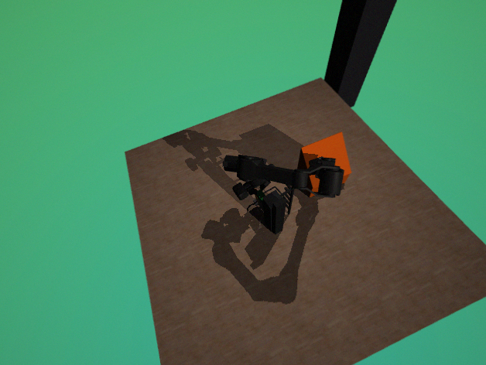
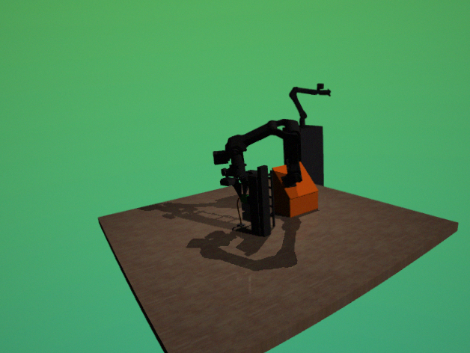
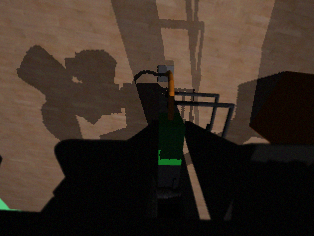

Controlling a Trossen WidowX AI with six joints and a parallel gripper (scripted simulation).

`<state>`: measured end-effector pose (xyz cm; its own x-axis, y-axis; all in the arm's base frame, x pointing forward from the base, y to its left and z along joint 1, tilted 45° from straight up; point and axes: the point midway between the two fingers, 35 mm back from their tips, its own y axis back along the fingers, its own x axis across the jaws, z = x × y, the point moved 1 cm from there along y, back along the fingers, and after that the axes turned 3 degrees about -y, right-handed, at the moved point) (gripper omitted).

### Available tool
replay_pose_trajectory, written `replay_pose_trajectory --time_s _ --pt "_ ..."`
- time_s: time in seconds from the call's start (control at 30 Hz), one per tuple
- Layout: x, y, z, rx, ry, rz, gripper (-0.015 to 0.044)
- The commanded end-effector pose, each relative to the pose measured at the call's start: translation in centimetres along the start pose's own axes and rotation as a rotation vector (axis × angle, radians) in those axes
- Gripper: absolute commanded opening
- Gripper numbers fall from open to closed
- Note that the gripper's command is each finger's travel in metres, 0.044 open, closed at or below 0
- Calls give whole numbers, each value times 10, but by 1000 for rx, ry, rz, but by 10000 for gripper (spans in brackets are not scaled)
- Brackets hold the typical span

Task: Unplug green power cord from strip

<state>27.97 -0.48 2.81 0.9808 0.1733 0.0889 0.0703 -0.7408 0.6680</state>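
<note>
Plug [image 3: 170, 137] in hand [image 3: 169, 150]: wrist view only.

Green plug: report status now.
Gripper shut on green plug. Plug at the upright power strip, seating not visible. Cord hangs to the table. Nothing seen in the way.

Power strip [image 2: 263, 200] upright on table [image 2: 341, 246]; box [image 2: 298, 191] behind; plug [image 3: 170, 142] in tool [image 3: 172, 150].

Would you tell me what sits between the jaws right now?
The green plug sits between them; the gripper is shut on it, beside the upright power strip. The wrist view shows it best.
</note>
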Motion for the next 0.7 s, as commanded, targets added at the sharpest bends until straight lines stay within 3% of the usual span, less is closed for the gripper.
replay_pose_trajectory --time_s 0.0,0.07,0.27,0.67 --pt "2 14 35 -74 -14 26 0" --pt "2 14 38 -74 -14 26 0" --pt "1 9 29 -72 -5 16 157" --pt "1 17 29 -70 -15 26 160"
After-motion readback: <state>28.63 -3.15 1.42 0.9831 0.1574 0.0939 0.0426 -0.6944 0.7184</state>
